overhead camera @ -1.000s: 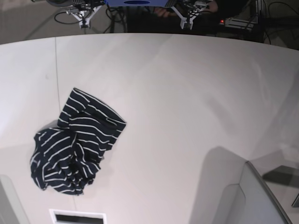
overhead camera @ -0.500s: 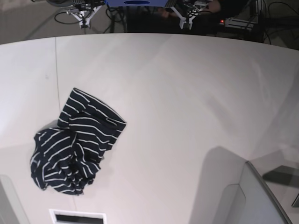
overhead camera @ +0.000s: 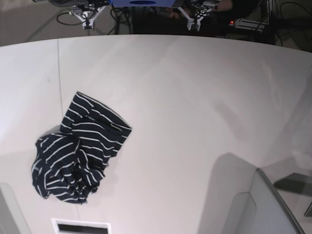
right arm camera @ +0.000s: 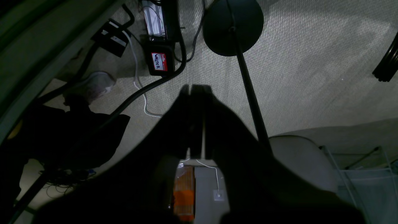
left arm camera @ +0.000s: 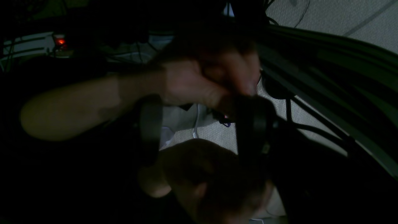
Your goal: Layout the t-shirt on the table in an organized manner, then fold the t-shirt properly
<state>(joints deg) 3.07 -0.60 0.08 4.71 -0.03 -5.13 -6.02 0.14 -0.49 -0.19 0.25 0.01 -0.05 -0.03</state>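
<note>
The t-shirt [overhead camera: 78,151], dark with thin white stripes, lies crumpled in a heap on the left part of the white table [overhead camera: 195,97]. Both grippers hang beyond the table's far edge, far from the cloth. In the base view my left gripper [overhead camera: 195,22] is at top right and my right gripper [overhead camera: 87,22] at top left. The left wrist view is dark. There my left gripper [left arm camera: 200,124] has its two dark fingers [left arm camera: 150,127] apart, and a person's hand [left arm camera: 211,81] is at their tips. My right gripper [right arm camera: 197,88] is shut on nothing, above the carpet.
A grey block [overhead camera: 263,204] rises at the table's lower right corner. A white slotted part [overhead camera: 80,226] sits at the near edge below the shirt. Cables and a round black stand base [right arm camera: 233,26] lie on the floor behind the table.
The shirt and both grippers have stayed put. Only the person's hand by my left gripper has shifted slightly.
</note>
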